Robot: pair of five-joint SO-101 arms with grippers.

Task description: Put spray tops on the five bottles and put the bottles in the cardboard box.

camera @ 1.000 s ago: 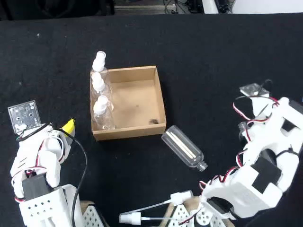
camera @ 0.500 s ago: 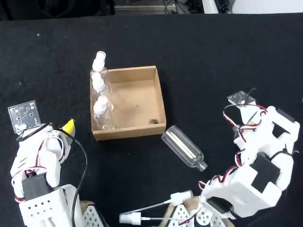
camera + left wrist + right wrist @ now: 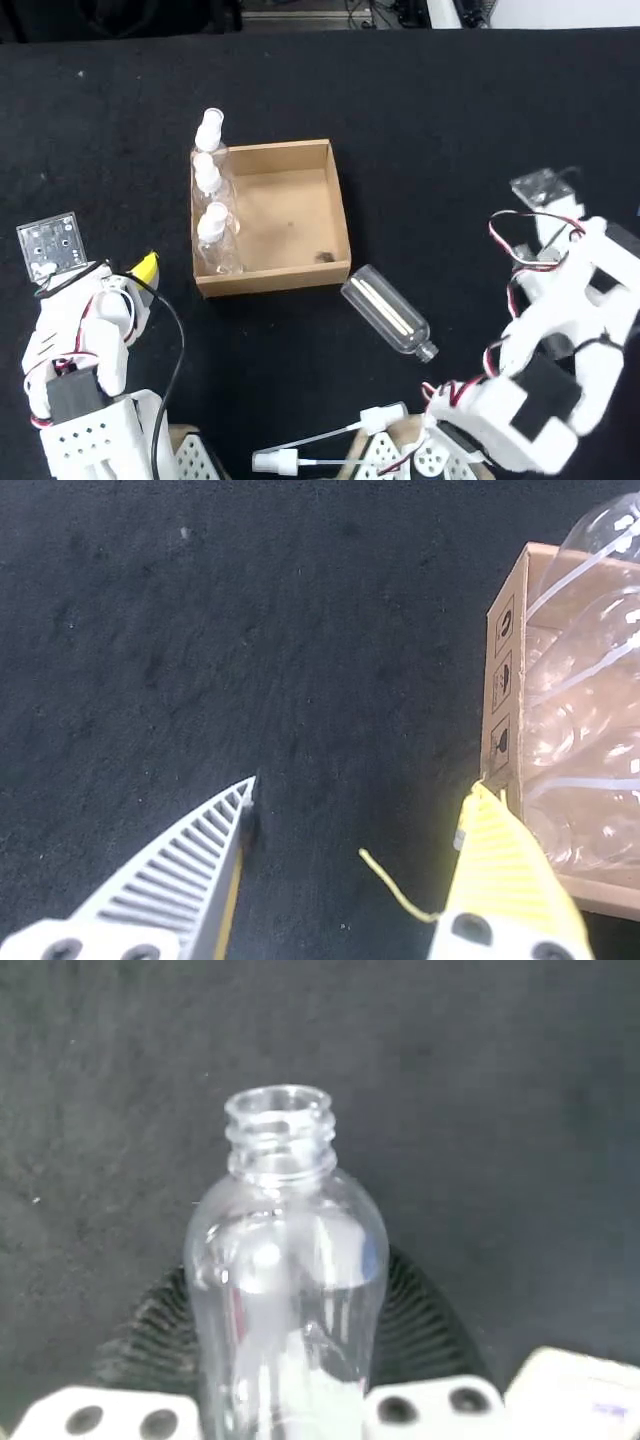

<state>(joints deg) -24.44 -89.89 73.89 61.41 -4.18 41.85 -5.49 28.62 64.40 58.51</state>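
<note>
The left pincer (image 3: 364, 798) hangs released at lower left, near the left wall of the box (image 3: 270, 279). The right pincer (image 3: 290, 1360) grasps an uncapped bottle (image 3: 285, 1250) at the frame's right side; bare surface (image 3: 450, 100) stretches across the top.

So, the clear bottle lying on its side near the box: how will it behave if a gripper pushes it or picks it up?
The lying bottle is round and rests on its side, so a push across its length would probably roll it. It looks like clear, thin plastic, so it is likely light. Its smooth wall may slip in a loose grip.
</note>
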